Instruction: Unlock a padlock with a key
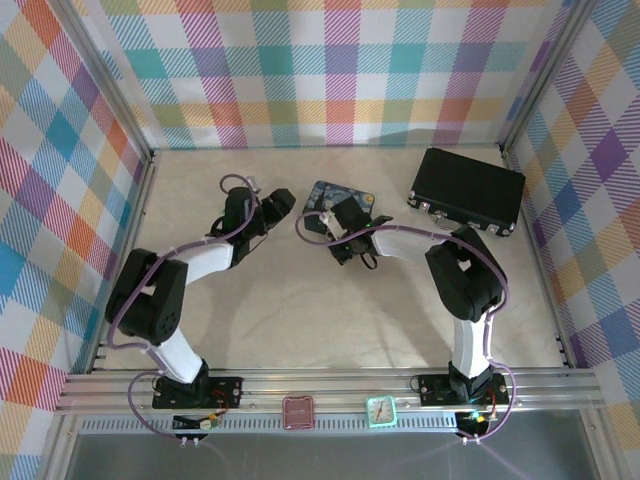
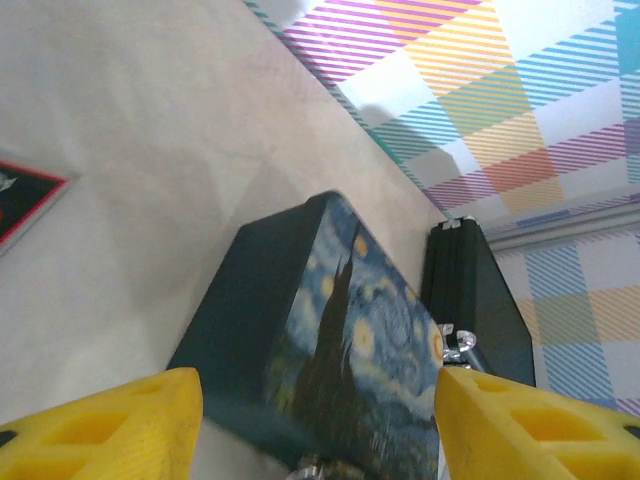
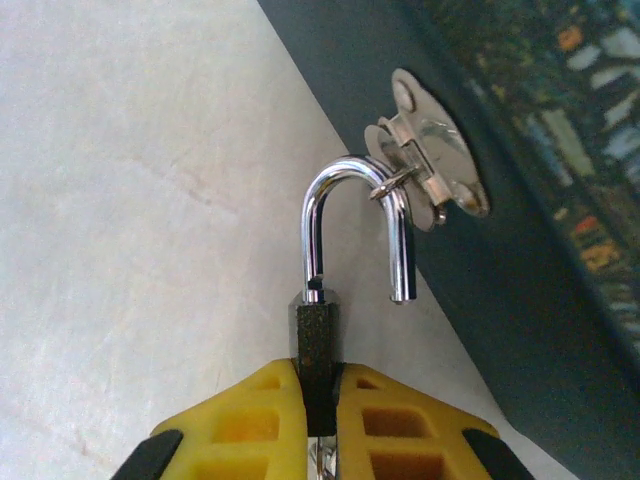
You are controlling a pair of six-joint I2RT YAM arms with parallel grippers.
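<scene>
No words, numbers or brand names can be read anywhere. On the front rail [image 1: 140, 388], a small red square tag [image 1: 297, 411] and a teal-framed dial [image 1: 381, 410] carry marks too small to make out. A black card [image 2: 20, 200] with a red edge shows pale, blurred marks. Any stamp on the padlock [image 3: 316, 340] body is too dark to read.

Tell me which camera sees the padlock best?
Right wrist: the padlock sits close up, shackle open, body pinched by the right end effector. Top and left wrist views: too small or blocked to tell.
</scene>
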